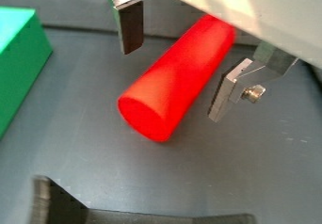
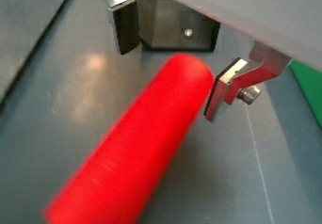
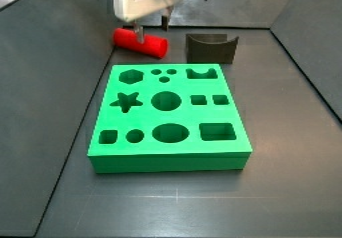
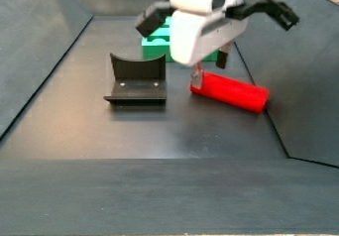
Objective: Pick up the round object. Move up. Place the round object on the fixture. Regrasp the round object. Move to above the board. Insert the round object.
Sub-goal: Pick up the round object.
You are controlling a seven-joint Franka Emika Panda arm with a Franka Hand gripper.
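The round object is a bright red cylinder lying on its side on the grey floor, seen in both wrist views and both side views. My gripper is low over it and open, with one finger on each side and a gap to the dark-padded finger. The gripper also shows in the side views. The fixture stands apart from the cylinder, and shows beyond its end in a wrist view. The green board lies in front.
Grey walls enclose the floor on the sides. The board's corner shows in a wrist view, and behind the gripper in a side view. Bare floor lies in front of the board.
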